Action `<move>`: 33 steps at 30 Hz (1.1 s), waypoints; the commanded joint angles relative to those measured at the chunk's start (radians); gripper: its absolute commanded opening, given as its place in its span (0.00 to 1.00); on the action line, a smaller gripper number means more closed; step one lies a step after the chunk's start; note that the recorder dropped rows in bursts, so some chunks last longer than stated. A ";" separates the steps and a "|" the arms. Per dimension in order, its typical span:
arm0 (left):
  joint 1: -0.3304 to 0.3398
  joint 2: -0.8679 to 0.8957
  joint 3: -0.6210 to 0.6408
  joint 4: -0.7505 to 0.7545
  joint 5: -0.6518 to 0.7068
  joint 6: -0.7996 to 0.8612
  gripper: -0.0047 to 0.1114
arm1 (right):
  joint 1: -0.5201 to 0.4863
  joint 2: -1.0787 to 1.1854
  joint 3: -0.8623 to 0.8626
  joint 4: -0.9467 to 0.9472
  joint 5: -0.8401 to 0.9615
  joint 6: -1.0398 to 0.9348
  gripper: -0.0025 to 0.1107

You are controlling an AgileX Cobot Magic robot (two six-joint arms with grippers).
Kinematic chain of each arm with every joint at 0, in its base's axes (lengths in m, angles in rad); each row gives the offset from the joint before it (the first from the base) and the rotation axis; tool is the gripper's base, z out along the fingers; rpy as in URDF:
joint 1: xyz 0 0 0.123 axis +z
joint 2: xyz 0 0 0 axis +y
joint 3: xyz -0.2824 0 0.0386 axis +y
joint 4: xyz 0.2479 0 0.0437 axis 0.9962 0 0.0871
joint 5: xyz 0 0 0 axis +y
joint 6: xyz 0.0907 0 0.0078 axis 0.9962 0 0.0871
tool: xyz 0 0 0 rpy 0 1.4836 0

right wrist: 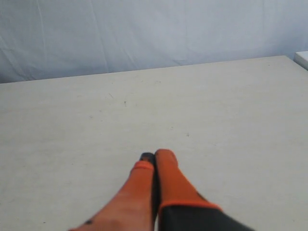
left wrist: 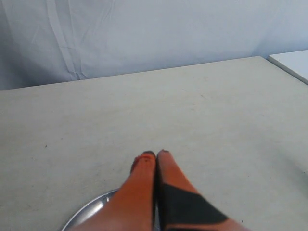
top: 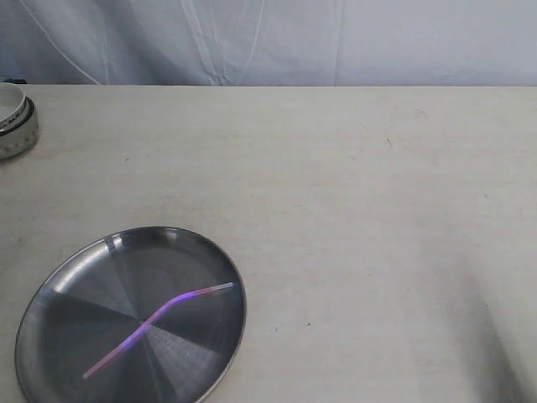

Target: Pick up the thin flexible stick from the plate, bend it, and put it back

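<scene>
The shiny steel plate (top: 59,294) lies at the table's near left in the exterior view. Across it rests the thin pink-to-purple stick (top: 155,317), kinked near its middle, its pale end toward the right rim. No gripper shows in the exterior view. In the left wrist view my left gripper (left wrist: 156,155) has its orange fingers pressed together with nothing between them, above the table just past the plate's rim (left wrist: 89,210). In the right wrist view my right gripper (right wrist: 155,156) is likewise shut and empty over bare table. Neither wrist view shows the stick.
A small white bowl (top: 15,119) stands at the far left edge of the table. A pale cloth backdrop (top: 277,38) hangs behind the table's far edge. A white surface (left wrist: 293,62) shows beyond the table's corner in the left wrist view.
</scene>
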 commanded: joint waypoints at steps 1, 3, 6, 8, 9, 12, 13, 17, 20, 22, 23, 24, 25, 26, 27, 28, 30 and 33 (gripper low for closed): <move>-0.001 -0.006 0.003 -0.002 -0.003 -0.002 0.04 | -0.006 -0.006 0.005 -0.003 -0.007 -0.008 0.01; -0.001 -0.006 0.003 -0.004 -0.003 -0.002 0.04 | -0.006 -0.006 0.005 -0.003 -0.007 -0.008 0.01; -0.001 -0.015 0.003 -0.004 -0.003 -0.002 0.04 | -0.006 -0.006 0.005 -0.003 -0.007 -0.008 0.01; -0.001 -0.016 0.003 -0.004 -0.043 -0.002 0.04 | -0.006 -0.006 0.005 -0.003 -0.007 -0.008 0.01; -0.003 -0.018 0.003 -0.006 -0.074 -0.002 0.04 | -0.006 -0.006 0.005 -0.003 -0.007 -0.008 0.01; -0.031 -0.055 0.008 -0.003 -0.169 -0.002 0.04 | -0.006 -0.006 0.005 -0.003 -0.007 -0.008 0.01; -0.031 -0.064 0.010 0.002 -0.191 -0.002 0.04 | -0.006 -0.006 0.005 -0.003 -0.007 -0.008 0.01; -0.031 -0.122 0.091 0.110 -0.266 -0.019 0.04 | -0.006 -0.006 0.005 -0.003 -0.007 -0.008 0.01; -0.031 -0.177 0.216 0.212 -0.344 -0.120 0.04 | -0.006 -0.006 0.005 -0.003 -0.007 -0.008 0.01; -0.031 -0.217 0.299 0.239 -0.406 -0.178 0.04 | -0.006 -0.006 0.005 -0.003 -0.007 -0.008 0.01; -0.031 -0.239 0.341 0.244 -0.439 -0.196 0.04 | -0.006 -0.006 0.005 -0.003 -0.007 -0.008 0.01; -0.031 -0.260 0.379 0.260 -0.464 -0.214 0.04 | -0.006 -0.006 0.005 -0.003 -0.007 -0.008 0.01; -0.031 -0.281 0.406 0.266 -0.480 -0.217 0.04 | -0.006 -0.006 0.005 -0.003 -0.007 -0.008 0.01; -0.031 -0.300 0.437 0.278 -0.497 -0.217 0.04 | -0.006 -0.006 0.005 -0.003 -0.007 -0.006 0.01; -0.031 -0.318 0.464 0.300 -0.505 -0.225 0.04 | -0.006 -0.006 0.005 -0.003 -0.007 -0.006 0.01; -0.031 -0.335 0.487 0.331 -0.512 -0.248 0.04 | -0.006 -0.006 0.005 -0.003 -0.007 -0.006 0.01; -0.031 -0.364 0.522 0.403 -0.522 -0.326 0.04 | -0.006 -0.006 0.005 -0.003 -0.007 -0.006 0.01; -0.031 -0.398 0.564 0.517 -0.521 -0.483 0.04 | -0.006 -0.006 0.005 -0.003 -0.007 -0.006 0.01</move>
